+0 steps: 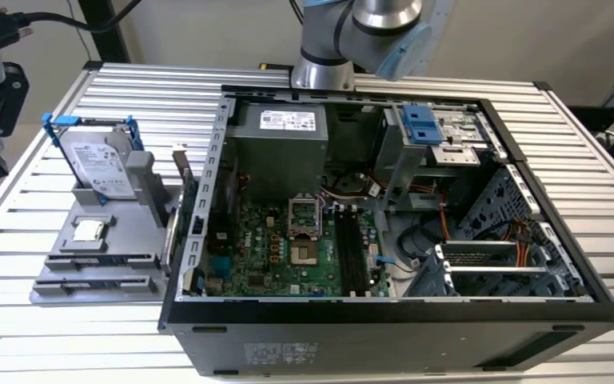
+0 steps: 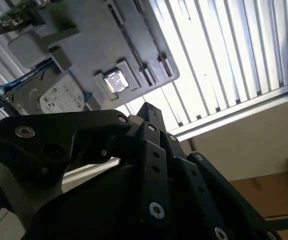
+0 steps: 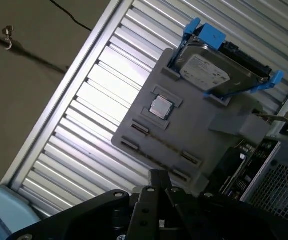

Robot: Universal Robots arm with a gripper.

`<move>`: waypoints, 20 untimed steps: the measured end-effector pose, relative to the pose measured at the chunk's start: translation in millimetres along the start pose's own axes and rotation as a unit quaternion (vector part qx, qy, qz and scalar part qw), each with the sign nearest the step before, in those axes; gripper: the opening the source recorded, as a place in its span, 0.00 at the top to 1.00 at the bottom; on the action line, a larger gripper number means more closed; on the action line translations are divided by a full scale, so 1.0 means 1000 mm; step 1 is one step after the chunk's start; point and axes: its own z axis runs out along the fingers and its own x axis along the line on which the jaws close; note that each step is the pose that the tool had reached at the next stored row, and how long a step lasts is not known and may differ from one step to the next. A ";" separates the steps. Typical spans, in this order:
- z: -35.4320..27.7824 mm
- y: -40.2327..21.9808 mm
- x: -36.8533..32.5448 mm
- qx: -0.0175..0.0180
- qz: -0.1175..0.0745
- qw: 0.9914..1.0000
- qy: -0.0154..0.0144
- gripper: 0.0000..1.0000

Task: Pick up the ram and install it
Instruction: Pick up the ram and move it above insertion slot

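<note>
Fingers (image 3: 155,176) pressed together, empty; ram (image 3: 238,167) well apart, edge-up in holder (image 3: 193,131)

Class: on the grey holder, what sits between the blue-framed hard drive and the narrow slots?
The square processor chip, seen in the exterior view and both wrist views.

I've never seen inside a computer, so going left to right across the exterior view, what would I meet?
Hard drive → ram → processor socket → black slots → drive cage.
</note>
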 end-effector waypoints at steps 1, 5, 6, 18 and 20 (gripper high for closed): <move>0.0000 0.0000 0.0000 0.000 -0.009 1.000 0.000 1.00; -0.0001 0.0000 0.0000 -0.001 -0.038 0.999 0.002 1.00; 0.0000 0.0000 0.0000 -0.001 -0.045 0.999 0.002 1.00; -0.0001 0.0000 0.0000 0.003 -0.143 0.990 0.000 1.00; 0.0000 0.0000 0.0000 0.004 -0.158 0.987 -0.001 1.00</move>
